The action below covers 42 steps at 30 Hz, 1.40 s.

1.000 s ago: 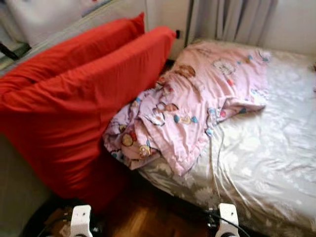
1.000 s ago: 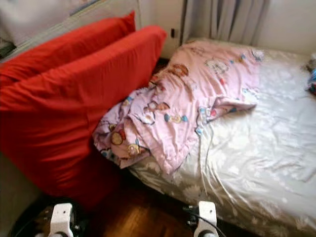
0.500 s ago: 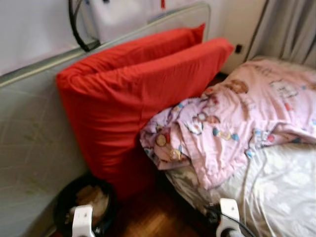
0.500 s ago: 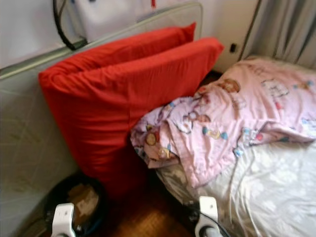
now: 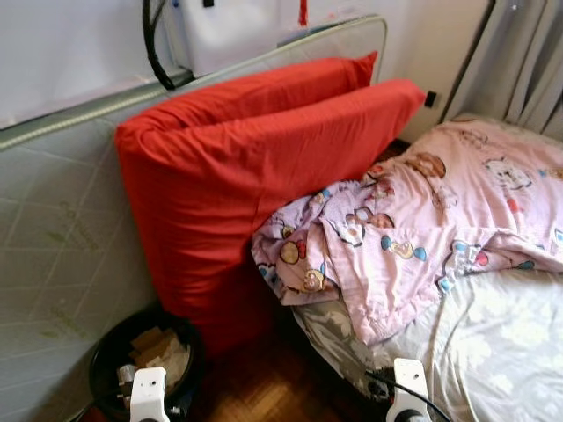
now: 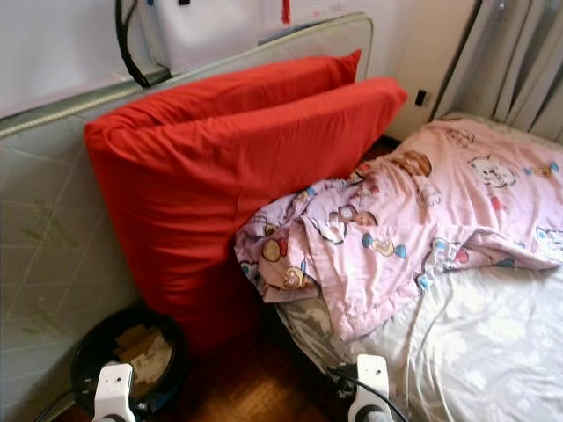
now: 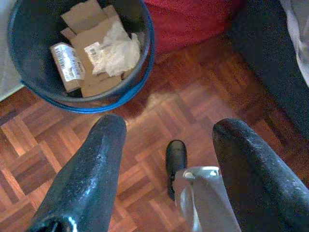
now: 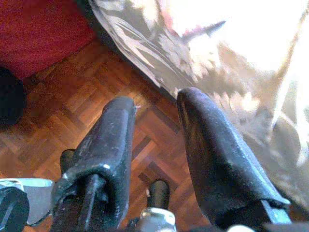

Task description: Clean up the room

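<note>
One big red folded cushion leans upright against a grey mattress (image 5: 53, 237) that stands on its edge along the wall. A crumpled pink cartoon-print blanket (image 5: 422, 220) lies on the bed's silver-grey sheet (image 5: 510, 343), and one corner hangs over the bed edge. A dark bin (image 5: 106, 360) with cardboard and crumpled paper (image 7: 91, 38) sits on the floor below the cushion. My left gripper (image 7: 171, 128) hangs open over the parquet beside the bin. My right gripper (image 8: 157, 101) is open and holds nothing, low by the bed edge.
A strip of parquet floor (image 5: 273, 387) runs between the cushion and the bed. Grey curtains (image 5: 519, 61) hang at the back right beside a wall socket (image 5: 431, 98). A black hose (image 5: 154, 53) loops above the mattress top.
The camera has swung to the left: the cushion and bed shifted right in the picture, and the mattress and bin came into view. Nothing in the room itself moved.
</note>
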Motion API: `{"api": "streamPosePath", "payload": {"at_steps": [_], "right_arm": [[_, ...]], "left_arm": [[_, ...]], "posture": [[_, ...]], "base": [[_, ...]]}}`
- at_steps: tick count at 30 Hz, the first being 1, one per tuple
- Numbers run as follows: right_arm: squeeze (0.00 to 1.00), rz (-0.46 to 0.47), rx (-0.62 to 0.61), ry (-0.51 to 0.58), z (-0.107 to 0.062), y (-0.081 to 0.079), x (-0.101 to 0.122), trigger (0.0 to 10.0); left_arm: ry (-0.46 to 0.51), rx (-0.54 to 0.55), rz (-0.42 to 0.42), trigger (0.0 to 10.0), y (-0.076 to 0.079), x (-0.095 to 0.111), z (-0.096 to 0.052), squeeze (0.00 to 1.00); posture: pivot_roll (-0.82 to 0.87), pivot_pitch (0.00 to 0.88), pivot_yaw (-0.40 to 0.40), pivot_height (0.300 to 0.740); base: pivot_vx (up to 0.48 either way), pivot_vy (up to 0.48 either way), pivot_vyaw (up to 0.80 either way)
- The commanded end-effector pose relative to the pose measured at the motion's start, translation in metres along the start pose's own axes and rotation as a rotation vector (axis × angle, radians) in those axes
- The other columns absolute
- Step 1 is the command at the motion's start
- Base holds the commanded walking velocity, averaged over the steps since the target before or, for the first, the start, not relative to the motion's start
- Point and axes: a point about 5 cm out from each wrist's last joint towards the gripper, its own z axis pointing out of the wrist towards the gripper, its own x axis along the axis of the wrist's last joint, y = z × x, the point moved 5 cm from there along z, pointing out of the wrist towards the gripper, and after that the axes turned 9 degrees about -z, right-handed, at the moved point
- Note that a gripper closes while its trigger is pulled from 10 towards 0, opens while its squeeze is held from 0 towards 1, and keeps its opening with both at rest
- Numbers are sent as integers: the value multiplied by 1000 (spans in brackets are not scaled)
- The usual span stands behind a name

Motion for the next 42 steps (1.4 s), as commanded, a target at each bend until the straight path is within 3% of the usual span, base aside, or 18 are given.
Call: {"api": "streamPosePath", "payload": {"at_steps": [1, 19, 31, 39, 41, 42], "right_arm": [[0, -7, 13, 10, 1, -4, 4, 10000], [0, 33, -19, 50, 2, 2, 14, 10000], [0, 63, -73, 288, 4, 16, 74, 10000], [0, 34, -156, 493, -9, 36, 115, 10000], [0, 17, -158, 504, -10, 36, 117, 10000], [0, 14, -162, 510, -10, 37, 119, 10000]], "left_arm": [[-14, 13, -8, 10000, -4, -3, -1, 0], [33, -2, -20, 10000, -1, 5, 0, 0], [201, -79, -63, 10000, 9, 24, -5, 0], [268, -112, -88, 10000, 13, 28, -9, 0], [303, -128, -82, 10000, 17, 35, -9, 0], [448, -172, -56, 10000, 33, 73, -14, 0]], "posture": [[26, 25, 8, 740], [36, 62, 0, 740], [25, 80, -23, 740], [6, 96, -31, 740], [1, 101, -33, 740], [0, 103, -36, 740]], "base": [[319, 0, 794], [259, 0, 114], [0, 0, 0], [0, 0, 0], [0, 0, 0], [0, 0, 0]]}}
